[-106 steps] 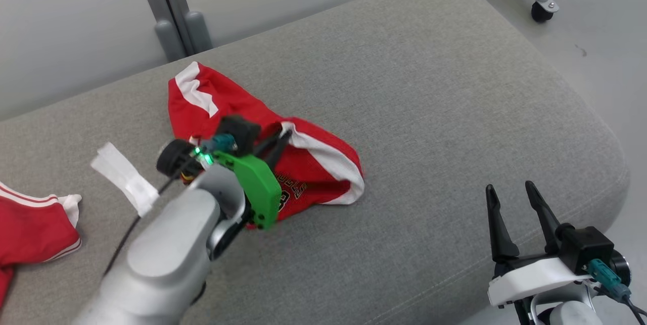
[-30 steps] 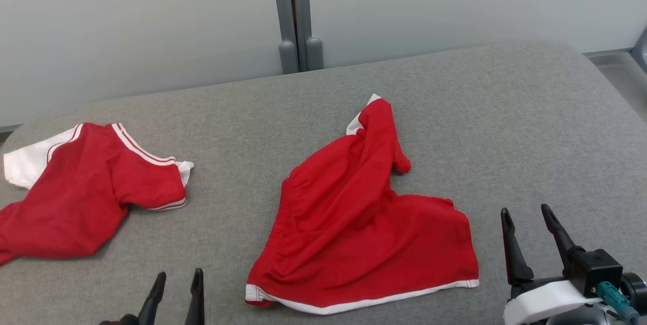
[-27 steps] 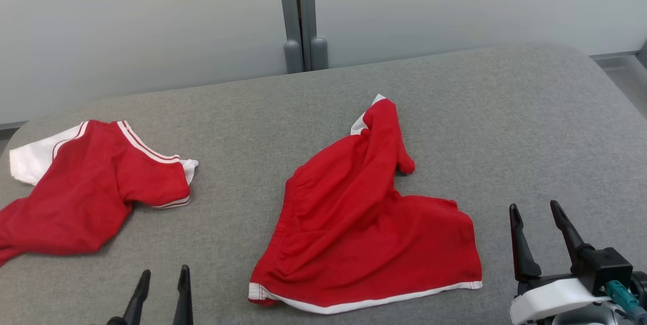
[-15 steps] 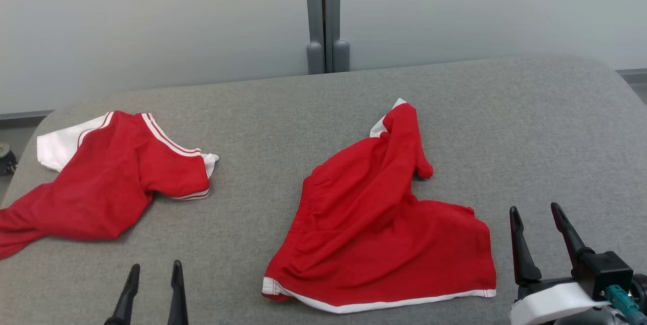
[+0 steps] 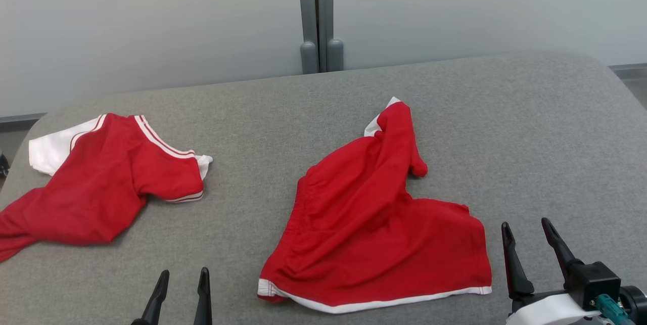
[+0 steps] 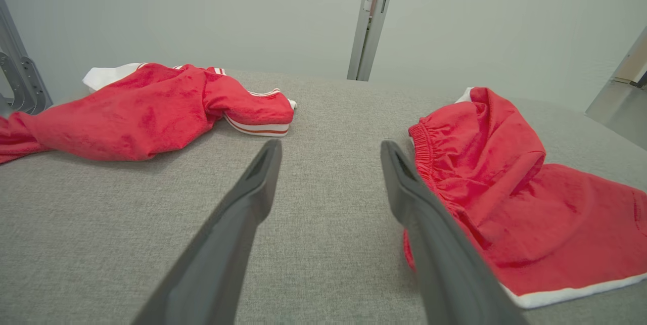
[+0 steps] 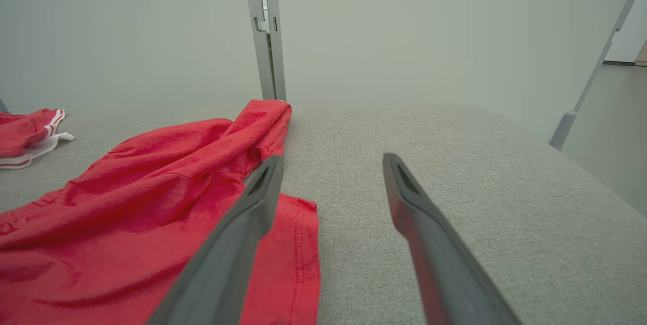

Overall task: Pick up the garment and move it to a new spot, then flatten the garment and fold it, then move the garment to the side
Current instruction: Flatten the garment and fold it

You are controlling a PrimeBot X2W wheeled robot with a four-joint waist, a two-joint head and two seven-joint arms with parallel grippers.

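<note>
Red shorts with white trim lie crumpled in the middle of the grey cushioned surface, one leg bunched up toward the back. They also lie at the right of the left wrist view and at the left of the right wrist view. My left gripper stands open at the bottom edge, left of the shorts, holding nothing. To the right of the shorts my right gripper is open and holds nothing as well.
A red shirt with white striped sleeves lies on the left part of the surface, also in the left wrist view. A grey post and a pale wall stand behind. The surface's rounded edges fall away at far right and far left.
3.5 s ago my left gripper was down on the bunched shorts; now both grippers hang back, open, and the shorts lie spread out. The head camera has swung left and keeps shifting slightly.
</note>
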